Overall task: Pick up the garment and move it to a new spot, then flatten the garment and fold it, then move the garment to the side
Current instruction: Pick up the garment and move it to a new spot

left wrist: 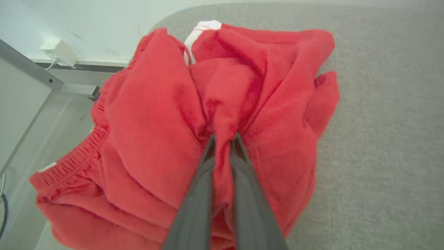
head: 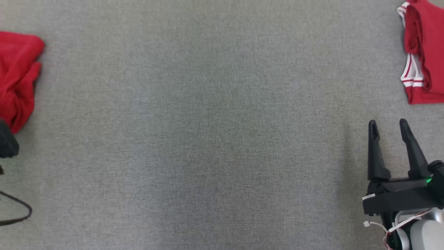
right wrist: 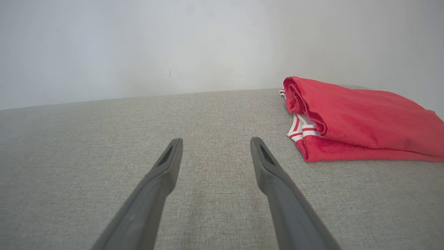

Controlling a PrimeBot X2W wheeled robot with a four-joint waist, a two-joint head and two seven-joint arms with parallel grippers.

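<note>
Pinching a raised fold of the crumpled red garment [left wrist: 156, 121], the left gripper [left wrist: 223, 139] is clamped tight at the grey surface's [head: 208, 139] left edge. The right gripper [head: 388, 123] has its fingers apart (holding nothing), near a folded red garment [head: 425, 52].

Grey fabric-covered table [head: 208, 139], seen from above. At its far right corner lies a folded red cloth [head: 425, 62], its white-striped trim turned toward the table's left edge. Beyond the left edge: a small white plug box [left wrist: 58, 52] on a pale ledge, with a grey metal bar [left wrist: 33, 71] aslant beneath it. A plain pale wall [right wrist: 173, 45] stands behind the far edge.
</note>
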